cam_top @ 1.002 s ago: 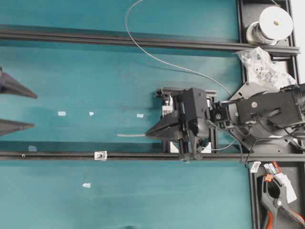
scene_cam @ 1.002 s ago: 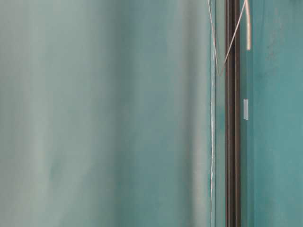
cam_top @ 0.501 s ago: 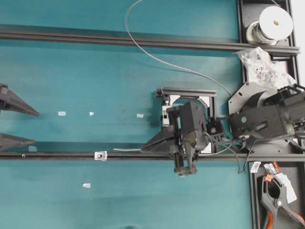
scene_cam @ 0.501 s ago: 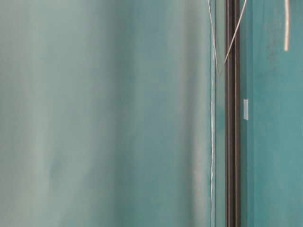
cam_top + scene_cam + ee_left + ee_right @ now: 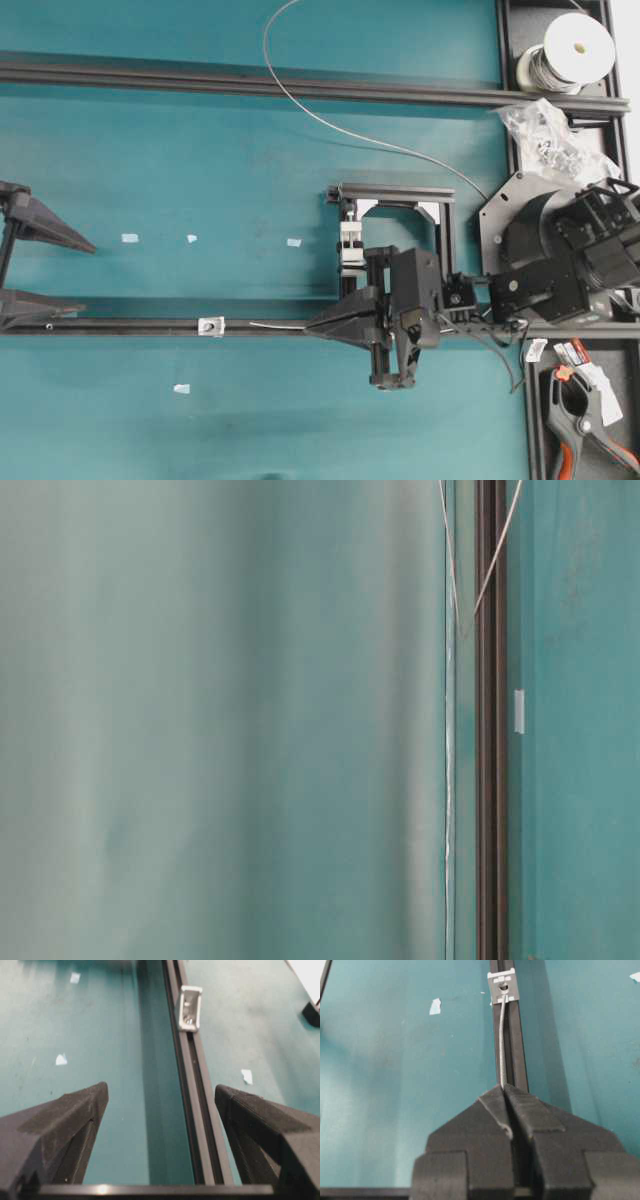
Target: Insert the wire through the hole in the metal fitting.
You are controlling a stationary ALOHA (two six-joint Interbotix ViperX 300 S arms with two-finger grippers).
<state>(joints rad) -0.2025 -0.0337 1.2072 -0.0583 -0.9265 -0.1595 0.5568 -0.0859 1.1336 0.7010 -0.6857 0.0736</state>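
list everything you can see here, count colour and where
wire: 1, pale grey, curving from the spool across the table
metal fitting: 1, silver, on the near rail
rails: 2 long, black, crossing the teal table
tape scraps: several, white, on the table
spool: 1, white, top right
bag: 1, clear, below the spool
clamp: 1, black and orange, bottom right
left end effector: open, left edge
right end effector: shut on wire, pointing at the fitting

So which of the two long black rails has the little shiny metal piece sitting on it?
The lower rail in the overhead view, the one nearer the bottom edge. The metal fitting sits on it, left of the wire-holding right fingers. The upper rail carries no such piece.
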